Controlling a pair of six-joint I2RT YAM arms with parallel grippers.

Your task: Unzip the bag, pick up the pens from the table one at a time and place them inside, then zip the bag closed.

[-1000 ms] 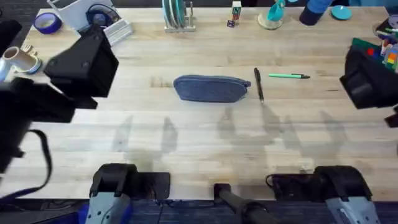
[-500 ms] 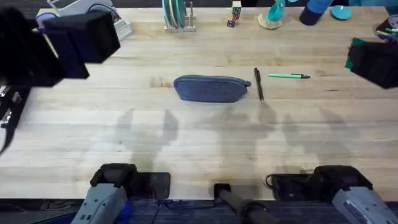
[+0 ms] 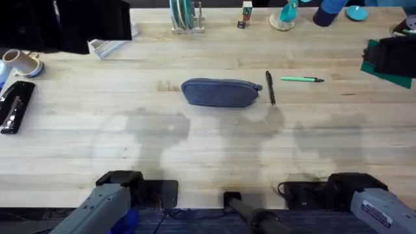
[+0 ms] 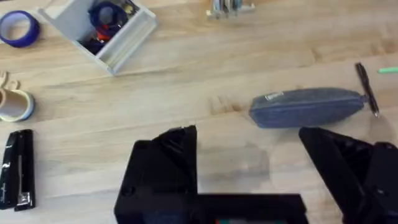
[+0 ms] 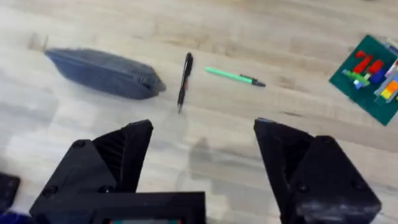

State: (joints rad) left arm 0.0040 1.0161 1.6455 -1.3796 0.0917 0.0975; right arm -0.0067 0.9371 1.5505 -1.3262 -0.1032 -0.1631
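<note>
Nothing has been started yet: the small blue-grey fabric pouch (image 3: 221, 92) lies zipped shut mid-surface on the light wooden planked surface (image 3: 208, 149). The slim black pen (image 3: 270, 88) sits just beside its right end, with the bright green pen (image 3: 301, 79) farther right. The left end effector (image 4: 249, 165) and right end effector (image 5: 202, 158) both hang wide open and empty. Next, one must pin the pouch while the other finds the zipper pull. Since a second ago, both arms have stayed high near the far corners.

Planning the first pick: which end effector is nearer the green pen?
Right. The right end effector hovers open above the table with the green pen just ahead; the left end effector is open beyond the bag's far side.
</note>
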